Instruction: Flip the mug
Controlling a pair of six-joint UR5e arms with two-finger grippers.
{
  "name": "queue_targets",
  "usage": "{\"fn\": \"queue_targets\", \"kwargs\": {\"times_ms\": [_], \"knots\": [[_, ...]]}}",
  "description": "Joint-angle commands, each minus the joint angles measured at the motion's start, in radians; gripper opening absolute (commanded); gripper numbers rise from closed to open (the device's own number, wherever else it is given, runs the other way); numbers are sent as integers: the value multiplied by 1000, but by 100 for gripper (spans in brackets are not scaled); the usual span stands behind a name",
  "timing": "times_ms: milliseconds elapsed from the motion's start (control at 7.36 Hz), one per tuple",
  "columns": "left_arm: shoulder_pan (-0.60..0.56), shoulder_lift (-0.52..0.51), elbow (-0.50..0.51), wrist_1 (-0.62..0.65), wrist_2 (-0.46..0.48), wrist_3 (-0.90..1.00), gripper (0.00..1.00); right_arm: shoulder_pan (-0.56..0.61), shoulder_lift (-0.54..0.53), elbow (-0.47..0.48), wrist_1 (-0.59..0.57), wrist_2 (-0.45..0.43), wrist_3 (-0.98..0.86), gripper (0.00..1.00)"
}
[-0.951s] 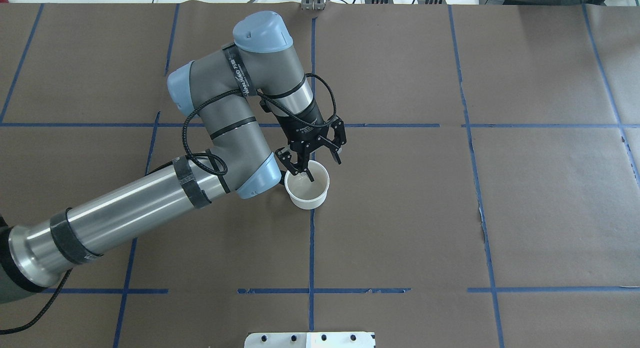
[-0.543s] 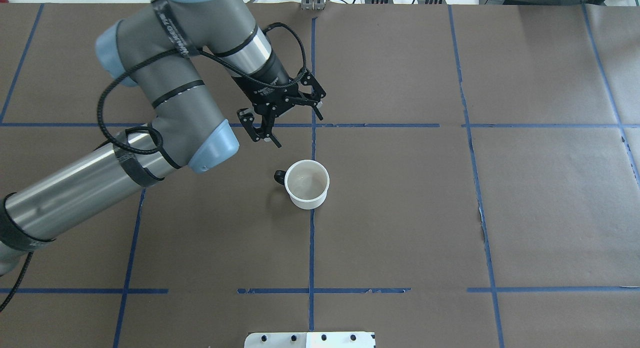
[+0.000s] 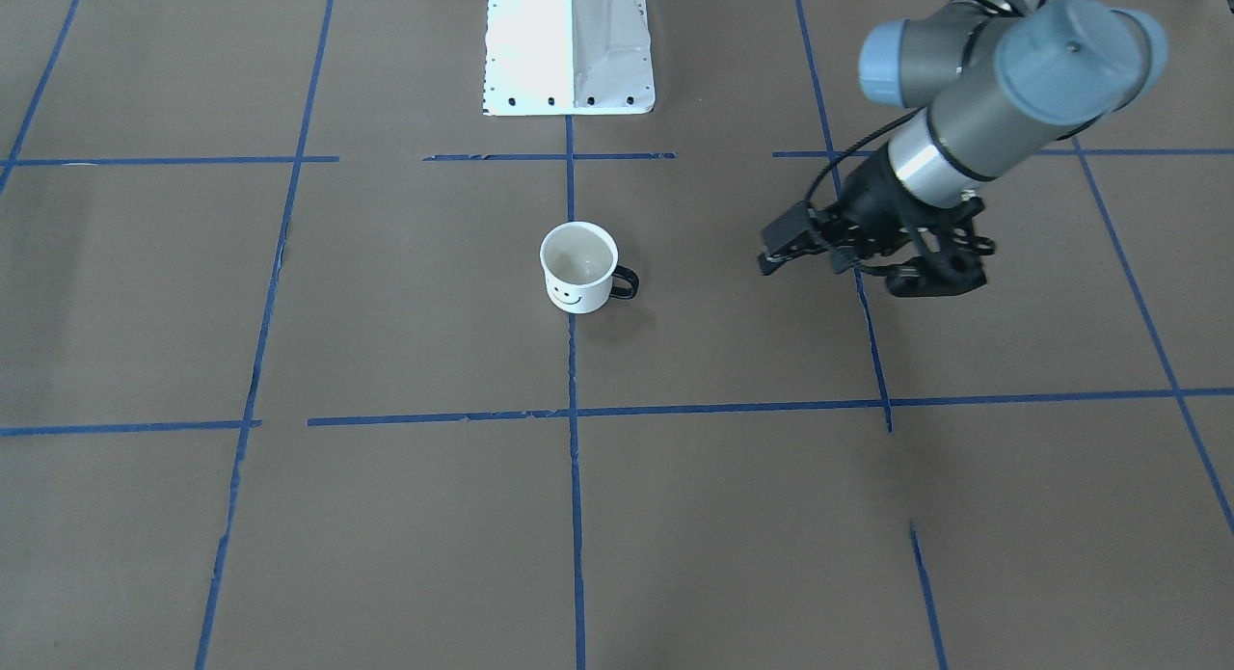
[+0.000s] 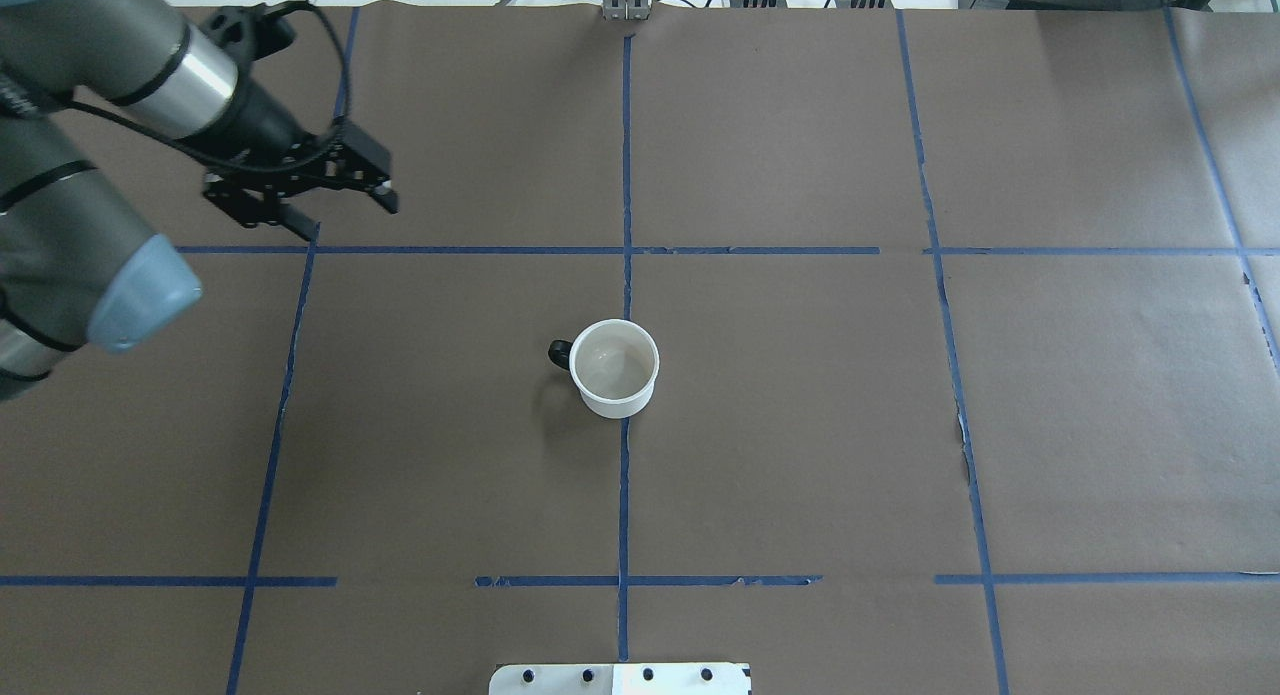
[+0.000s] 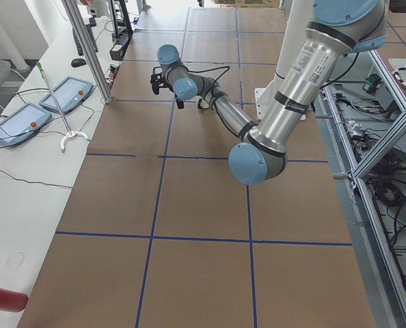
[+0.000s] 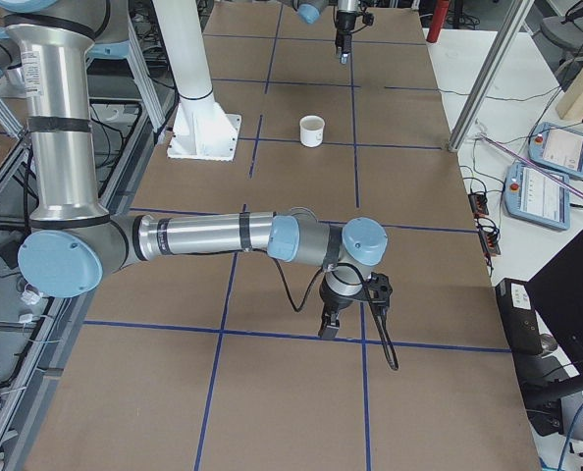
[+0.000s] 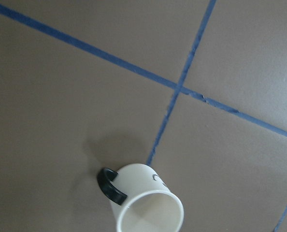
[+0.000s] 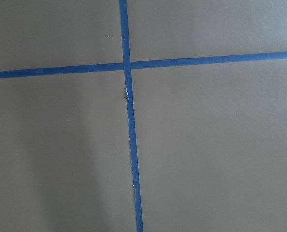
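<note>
The white mug (image 4: 613, 367) stands upright, mouth up, at the middle of the table, with its black handle (image 4: 559, 353) toward my left. Its smiley face shows in the front-facing view (image 3: 576, 267). It also shows in the left wrist view (image 7: 146, 205) and the exterior right view (image 6: 312, 130). My left gripper (image 4: 340, 208) is open and empty above the table, well to the far left of the mug; it also shows in the front-facing view (image 3: 839, 273). My right gripper (image 6: 329, 329) shows only in the exterior right view, well above the table far from the mug; I cannot tell whether it is open or shut.
Brown paper with a blue tape grid (image 4: 624, 250) covers the table. The white robot base plate (image 4: 620, 678) sits at the near edge. Teach pendants (image 6: 542, 177) and aluminium posts (image 6: 488, 69) stand along the far side.
My left gripper, with one finger inside the mug's rim a second ago, has come off it and swung away up and to the left. The mug has stayed upright in place.
</note>
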Motion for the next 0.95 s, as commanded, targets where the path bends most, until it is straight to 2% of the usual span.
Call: {"fn": "queue_targets", "kwargs": {"times_ms": [0, 272, 407, 543, 815], "knots": [[-145, 245, -40, 1, 38, 374, 100, 0, 0, 0, 0, 0, 0, 100], [-274, 429, 7, 1, 53, 702, 100, 0, -1, 0, 0, 0, 0, 100], [-334, 480, 33, 3, 51, 842, 100, 0, 0, 0, 0, 0, 0, 100], [-403, 488, 74, 36, 53, 944, 100, 0, 0, 0, 0, 0, 0, 100], [-469, 485, 67, 217, 59, 1076, 100, 0, -1, 0, 0, 0, 0, 100]]}}
